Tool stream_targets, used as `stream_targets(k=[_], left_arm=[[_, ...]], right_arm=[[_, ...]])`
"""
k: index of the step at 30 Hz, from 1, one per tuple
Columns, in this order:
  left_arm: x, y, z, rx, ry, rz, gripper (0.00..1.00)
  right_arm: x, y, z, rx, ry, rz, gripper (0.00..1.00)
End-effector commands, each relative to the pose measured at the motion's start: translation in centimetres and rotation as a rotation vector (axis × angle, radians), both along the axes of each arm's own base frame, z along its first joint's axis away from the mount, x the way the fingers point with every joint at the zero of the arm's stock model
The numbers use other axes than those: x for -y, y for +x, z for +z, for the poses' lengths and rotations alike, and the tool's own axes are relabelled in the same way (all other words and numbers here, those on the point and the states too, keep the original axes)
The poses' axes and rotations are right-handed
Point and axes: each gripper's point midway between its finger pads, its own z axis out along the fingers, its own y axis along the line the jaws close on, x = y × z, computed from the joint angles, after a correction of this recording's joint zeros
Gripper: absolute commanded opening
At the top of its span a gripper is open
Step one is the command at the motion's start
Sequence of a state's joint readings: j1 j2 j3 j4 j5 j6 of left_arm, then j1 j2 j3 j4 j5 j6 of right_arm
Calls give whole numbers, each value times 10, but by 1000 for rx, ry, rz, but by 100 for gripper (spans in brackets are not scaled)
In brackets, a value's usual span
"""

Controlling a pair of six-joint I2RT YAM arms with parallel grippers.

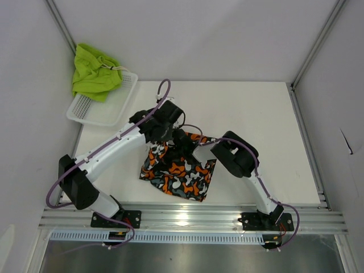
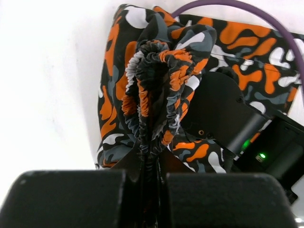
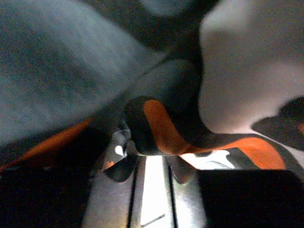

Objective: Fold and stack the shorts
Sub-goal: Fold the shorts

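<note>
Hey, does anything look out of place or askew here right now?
The green shorts sit crumpled on the basket's far corner, spilling over its rim. The camo shorts lie skewed, waistband bunched in the left tool.

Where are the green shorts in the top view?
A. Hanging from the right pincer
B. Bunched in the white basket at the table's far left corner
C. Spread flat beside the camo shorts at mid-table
B: the green shorts sit bunched at the far end of the basket, well away from the camo shorts at mid-table.
</note>
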State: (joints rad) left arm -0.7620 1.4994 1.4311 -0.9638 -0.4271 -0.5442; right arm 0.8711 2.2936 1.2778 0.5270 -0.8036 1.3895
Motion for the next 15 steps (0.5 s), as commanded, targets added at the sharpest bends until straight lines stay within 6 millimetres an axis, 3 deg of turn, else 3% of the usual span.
stream_targets(k=[1,11,15], left_arm=[[-7,8,22,58,2,77,0],[-13,14,43,101,-21,102,0],[-15,13,38,93,-12,107,0]], right_arm=[[12,4,-8,-31,-102,-26,23],[48,20,26,118,-166,-113,38],[68,25,36,165,-207,-139,41]])
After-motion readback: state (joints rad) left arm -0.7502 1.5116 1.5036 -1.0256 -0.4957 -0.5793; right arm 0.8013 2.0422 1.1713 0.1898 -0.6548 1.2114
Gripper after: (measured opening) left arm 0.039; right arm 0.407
